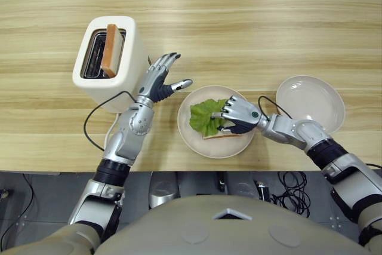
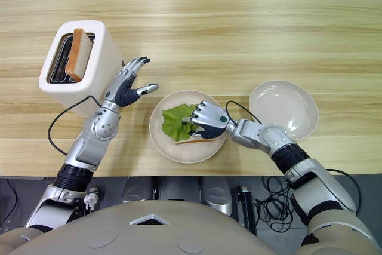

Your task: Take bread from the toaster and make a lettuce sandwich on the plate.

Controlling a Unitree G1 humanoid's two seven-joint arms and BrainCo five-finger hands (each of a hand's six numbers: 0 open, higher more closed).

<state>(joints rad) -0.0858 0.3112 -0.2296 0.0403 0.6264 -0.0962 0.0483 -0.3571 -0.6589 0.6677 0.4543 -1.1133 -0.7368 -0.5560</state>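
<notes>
Lettuce (image 1: 206,116) sits on bread slice (image 1: 222,136); right hand (image 1: 240,114) curled on it, so release flat, centred. Left hand (image 1: 160,79) open, empty, beside toaster (image 1: 128,52).

Both views look from high above the near edge of the wooden counter (image 1: 250,22), facing forward and steeply down, close enough that the toaster (image 1: 113,85), the plate (image 1: 192,145) and the white bowl (image 1: 310,103) span most of the width. The two viewpoints sit side by side, just apart, so they share nearly the whole scene, including the left robot hand (image 1: 158,80), the right robot hand (image 1: 242,115) and the lettuce (image 1: 203,117). In the right eye view everything lies further left, with more bare counter beyond the bowl.
</notes>
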